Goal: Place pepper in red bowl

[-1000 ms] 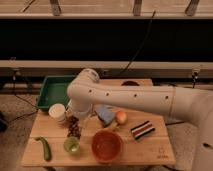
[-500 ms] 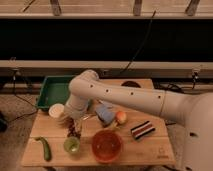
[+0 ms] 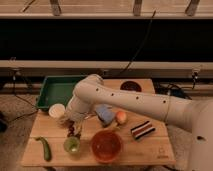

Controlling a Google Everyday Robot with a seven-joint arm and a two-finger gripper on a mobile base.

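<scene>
End effector (image 3: 75, 128) spread wide, well above tabletop (image 3: 150, 151), just behind green cup (image 3: 72, 145). Pepper (image 3: 45, 148) front-left, well apart from red bowl (image 3: 106, 146).

One pepper (image 3: 45, 148); one red bowl (image 3: 106, 146); one maroon bowl (image 3: 130, 86); one gripper (image 3: 74, 123) above table (image 3: 150, 150).

— Pepper (image 3: 44, 148)?
— Lying at the near left corner of the desk (image 3: 150, 150), well apart from the pincer (image 3: 73, 128).
— And the pincer?
— Hanging with jaws apart, just right of the white cup (image 3: 57, 110), beyond the green cup (image 3: 72, 145).
— Red bowl (image 3: 106, 146)?
— Near edge, just right of the green cup.
</scene>
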